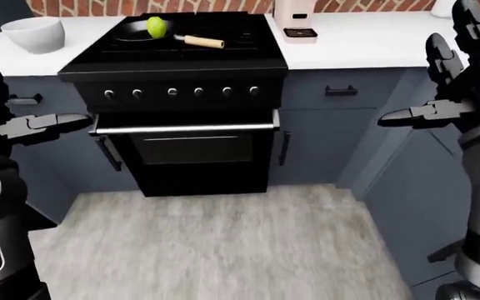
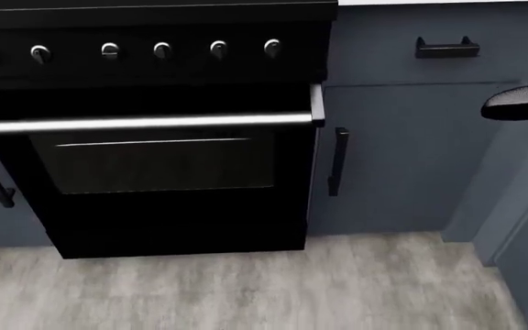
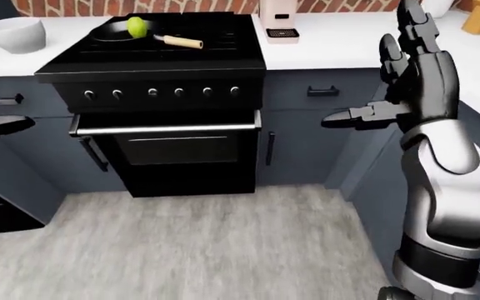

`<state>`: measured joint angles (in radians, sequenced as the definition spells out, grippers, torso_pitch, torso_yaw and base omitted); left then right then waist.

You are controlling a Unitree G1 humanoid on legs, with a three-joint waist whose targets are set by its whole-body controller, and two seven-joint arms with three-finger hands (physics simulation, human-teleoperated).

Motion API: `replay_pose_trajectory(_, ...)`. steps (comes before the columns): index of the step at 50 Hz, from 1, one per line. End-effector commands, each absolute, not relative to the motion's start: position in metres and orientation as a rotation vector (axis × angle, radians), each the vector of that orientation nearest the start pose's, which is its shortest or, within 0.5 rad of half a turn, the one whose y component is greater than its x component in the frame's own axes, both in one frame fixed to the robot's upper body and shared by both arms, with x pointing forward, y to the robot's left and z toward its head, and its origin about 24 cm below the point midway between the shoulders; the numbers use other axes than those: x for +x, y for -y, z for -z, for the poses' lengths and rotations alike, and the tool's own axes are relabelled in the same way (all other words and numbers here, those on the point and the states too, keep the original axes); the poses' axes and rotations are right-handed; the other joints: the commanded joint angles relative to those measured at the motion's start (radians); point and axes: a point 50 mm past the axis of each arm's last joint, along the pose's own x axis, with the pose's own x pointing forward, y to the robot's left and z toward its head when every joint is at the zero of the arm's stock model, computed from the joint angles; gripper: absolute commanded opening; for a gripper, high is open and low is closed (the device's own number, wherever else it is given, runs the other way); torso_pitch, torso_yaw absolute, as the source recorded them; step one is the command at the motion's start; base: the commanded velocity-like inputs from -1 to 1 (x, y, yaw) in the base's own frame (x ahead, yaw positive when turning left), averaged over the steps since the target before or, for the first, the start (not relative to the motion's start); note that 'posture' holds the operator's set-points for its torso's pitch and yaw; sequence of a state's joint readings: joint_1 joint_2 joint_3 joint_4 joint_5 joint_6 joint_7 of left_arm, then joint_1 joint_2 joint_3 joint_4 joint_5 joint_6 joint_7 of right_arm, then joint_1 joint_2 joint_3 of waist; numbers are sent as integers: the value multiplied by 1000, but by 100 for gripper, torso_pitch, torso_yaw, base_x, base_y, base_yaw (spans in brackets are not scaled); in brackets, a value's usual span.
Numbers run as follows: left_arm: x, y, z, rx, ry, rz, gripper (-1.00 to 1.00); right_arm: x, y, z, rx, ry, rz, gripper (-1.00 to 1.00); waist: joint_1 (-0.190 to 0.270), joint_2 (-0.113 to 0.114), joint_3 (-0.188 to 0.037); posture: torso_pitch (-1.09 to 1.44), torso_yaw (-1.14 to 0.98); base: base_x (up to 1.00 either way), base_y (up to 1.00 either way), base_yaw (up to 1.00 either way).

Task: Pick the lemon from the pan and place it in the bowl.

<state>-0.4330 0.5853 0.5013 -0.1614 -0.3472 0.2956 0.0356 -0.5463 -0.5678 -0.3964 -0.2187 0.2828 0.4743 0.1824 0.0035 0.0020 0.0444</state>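
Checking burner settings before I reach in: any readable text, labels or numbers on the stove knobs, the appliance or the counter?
None can be read.
Stove knobs: plain, no markings show.
Appliance on the counter: dark base panel, no legible label.
Bowl, pan, lemon: no text.

Yellow-green lemon (image 1: 156, 26), black pan (image 1: 140, 34), white bowl (image 1: 33, 34), black stove (image 1: 178, 94), grey cabinets (image 1: 340, 134)
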Motion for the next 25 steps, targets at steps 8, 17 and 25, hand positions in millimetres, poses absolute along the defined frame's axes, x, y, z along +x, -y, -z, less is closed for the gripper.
replay_pose_trajectory(8,257,-318,-277,114,656,-377,100,278,269,-297,-262,613,55,100,-5,-1,-13,0,0,9,0,0)
replay_pose_trajectory(17,263,-324,-265,129,677,-383,100,288,270,-284,-308,592,30,100,-3,63,-8,0,0,10,1,0)
replay_pose_trajectory(25,263,-327,-263,127,666,-393,100,288,267,-284,-317,586,11,100,2,10,-16,0,0,10,1,0)
